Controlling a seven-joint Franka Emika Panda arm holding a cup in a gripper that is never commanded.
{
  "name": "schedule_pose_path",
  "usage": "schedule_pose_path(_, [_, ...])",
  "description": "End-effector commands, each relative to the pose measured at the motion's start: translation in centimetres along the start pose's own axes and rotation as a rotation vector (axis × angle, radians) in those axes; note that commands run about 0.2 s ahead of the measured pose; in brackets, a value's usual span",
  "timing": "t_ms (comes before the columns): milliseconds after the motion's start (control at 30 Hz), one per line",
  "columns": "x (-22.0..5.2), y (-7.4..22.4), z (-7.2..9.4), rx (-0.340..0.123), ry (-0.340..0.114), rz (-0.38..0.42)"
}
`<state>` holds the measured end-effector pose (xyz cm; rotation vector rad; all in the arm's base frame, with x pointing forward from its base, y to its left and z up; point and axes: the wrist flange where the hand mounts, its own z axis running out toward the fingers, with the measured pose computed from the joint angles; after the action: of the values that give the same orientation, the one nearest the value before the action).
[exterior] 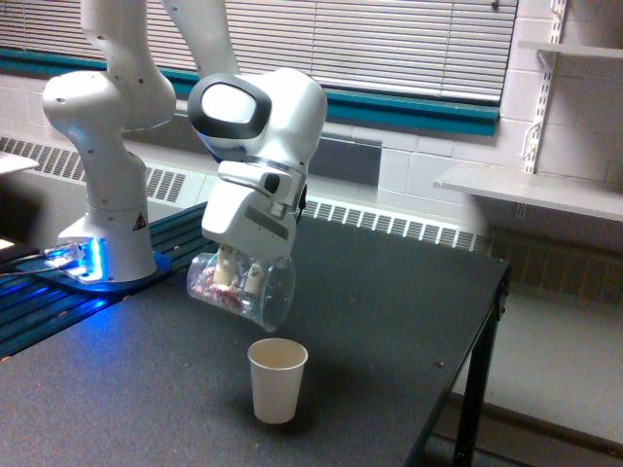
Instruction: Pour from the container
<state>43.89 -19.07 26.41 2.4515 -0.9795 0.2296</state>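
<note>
Half-hidden jaws on tilted container (pixel 243 289)

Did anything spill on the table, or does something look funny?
Nothing looks spilled. The clear container in the end effector is tipped on its side above the paper cup, which is upright. The bits are inside it.

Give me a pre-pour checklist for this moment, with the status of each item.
1. Grip on the clear cup: ok, the gripper is closed on it.
2. Clear cup tipped toward pouring: ok, it lies nearly on its side, mouth toward the exterior view's right.
3. Paper cup upright on the table: ok.
4. Mouth lined up over the paper cup: cannot tell; one view gives no depth.
5. Bits still inside the clear cup: ok, they sit near its base.
6. Spill on the table: ok, none visible.
</note>
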Motion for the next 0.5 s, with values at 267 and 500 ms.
schedule_pose_path(267, [-0.58, 0.1, 0.9, -0.059, -0.012, -0.006])
schedule_pose_path(500, [0.02, -0.35, 0.22, -0.091, 0.001, -0.029])
